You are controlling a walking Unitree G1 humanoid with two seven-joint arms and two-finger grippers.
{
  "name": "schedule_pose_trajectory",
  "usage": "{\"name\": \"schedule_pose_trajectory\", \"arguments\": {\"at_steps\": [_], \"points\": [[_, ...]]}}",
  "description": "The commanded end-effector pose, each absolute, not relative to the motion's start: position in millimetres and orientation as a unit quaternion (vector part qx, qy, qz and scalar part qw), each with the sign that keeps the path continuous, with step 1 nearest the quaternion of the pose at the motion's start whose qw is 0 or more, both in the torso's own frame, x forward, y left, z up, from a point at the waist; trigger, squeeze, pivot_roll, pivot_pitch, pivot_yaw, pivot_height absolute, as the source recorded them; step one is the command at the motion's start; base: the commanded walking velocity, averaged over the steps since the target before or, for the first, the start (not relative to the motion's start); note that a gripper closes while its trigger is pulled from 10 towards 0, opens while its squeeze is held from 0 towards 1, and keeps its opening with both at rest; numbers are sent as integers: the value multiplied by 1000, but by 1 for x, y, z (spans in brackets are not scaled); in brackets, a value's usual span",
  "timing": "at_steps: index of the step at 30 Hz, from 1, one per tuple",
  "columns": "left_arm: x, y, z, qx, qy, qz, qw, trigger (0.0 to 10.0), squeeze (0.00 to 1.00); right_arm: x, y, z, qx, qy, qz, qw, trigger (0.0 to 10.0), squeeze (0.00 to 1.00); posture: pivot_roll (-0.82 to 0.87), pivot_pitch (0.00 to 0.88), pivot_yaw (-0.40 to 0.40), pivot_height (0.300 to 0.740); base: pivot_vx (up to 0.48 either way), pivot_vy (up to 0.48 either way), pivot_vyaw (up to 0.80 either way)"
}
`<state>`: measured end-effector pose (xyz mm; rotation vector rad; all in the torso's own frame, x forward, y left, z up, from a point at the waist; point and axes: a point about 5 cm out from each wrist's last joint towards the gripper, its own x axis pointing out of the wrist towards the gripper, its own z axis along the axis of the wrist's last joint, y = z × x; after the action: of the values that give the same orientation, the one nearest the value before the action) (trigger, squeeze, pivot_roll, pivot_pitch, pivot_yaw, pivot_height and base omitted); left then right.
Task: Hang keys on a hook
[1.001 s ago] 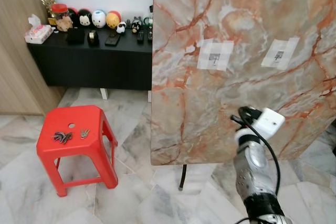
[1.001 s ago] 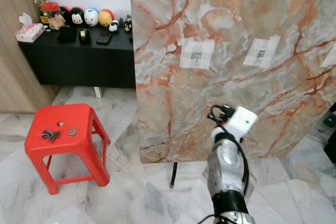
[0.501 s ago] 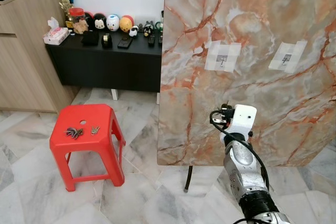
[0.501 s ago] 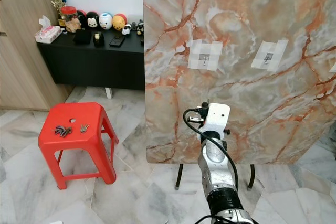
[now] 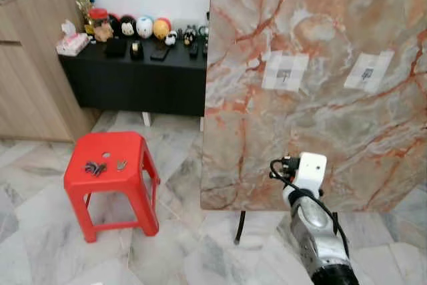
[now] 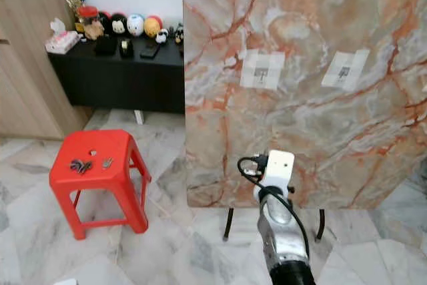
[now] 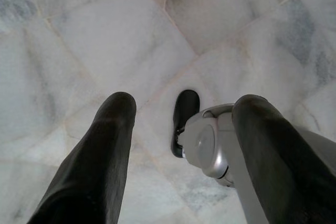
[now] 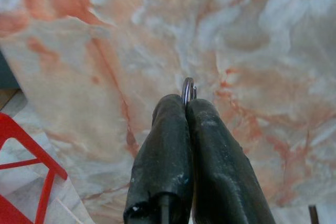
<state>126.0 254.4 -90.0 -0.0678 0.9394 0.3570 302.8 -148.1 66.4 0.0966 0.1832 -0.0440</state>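
A marble board (image 5: 320, 118) stands upright ahead, with two small hooks taped on it, one at the left (image 5: 285, 71) and one at the right (image 5: 368, 70). My right arm's wrist, with its white camera box (image 5: 311, 168), is raised low before the board, well under the hooks. In the right wrist view my right gripper (image 8: 185, 103) is shut on a metal key ring (image 8: 188, 90) that sticks out past the tips, facing the board. Two more bunches of keys (image 5: 93, 167) lie on a red stool (image 5: 133, 145) at the left. My left gripper (image 7: 184, 103) hangs open over the floor.
A black sideboard (image 5: 133, 78) with toys and a tissue box runs along the back wall, beside a wooden cabinet (image 5: 30, 78) at far left. The board rests on thin dark legs (image 5: 238, 228). Marble floor (image 5: 180, 251) lies between stool and board.
The whole view has swung left and drawn back over the last second. My right wrist has sunk a little lower in front of the board.
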Motion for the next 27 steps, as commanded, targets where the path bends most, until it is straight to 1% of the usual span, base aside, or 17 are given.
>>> {"name": "schedule_pose_trajectory", "arguments": {"at_steps": [1,4,8,9,11,17,21,27], "points": [[128,258,-89,-30,454,171,874,10000,0,298,-147,72,41,84,-9,996,10000,0,64,0,-96,740,0,0,0],[125,259,-89,-28,455,171,874,10000,0,289,-151,78,45,67,-18,997,10000,0,61,0,-93,740,0,0,0],[123,258,-90,-26,457,169,873,10000,0,271,-147,92,28,25,1,999,10000,0,55,0,-90,740,251,0,0],[123,258,-90,-26,457,169,873,10000,0,271,-147,92,28,25,1,999,10000,0,55,0,-90,740,255,0,0],[121,259,-91,-23,460,166,872,10000,0,261,-146,91,24,27,4,999,10000,0,45,0,-84,740,264,0,0],[121,263,-89,-21,462,167,871,10000,0,262,-147,95,32,25,0,999,10000,0,44,0,-87,740,311,0,0],[123,257,-90,-19,458,161,874,10000,0,267,-146,97,34,23,-3,999,10000,0,54,0,-91,740,349,0,0],[122,257,-91,-17,459,160,874,10000,0,267,-144,97,38,27,-1,999,10000,0,52,0,-92,740,356,0,0]]}}
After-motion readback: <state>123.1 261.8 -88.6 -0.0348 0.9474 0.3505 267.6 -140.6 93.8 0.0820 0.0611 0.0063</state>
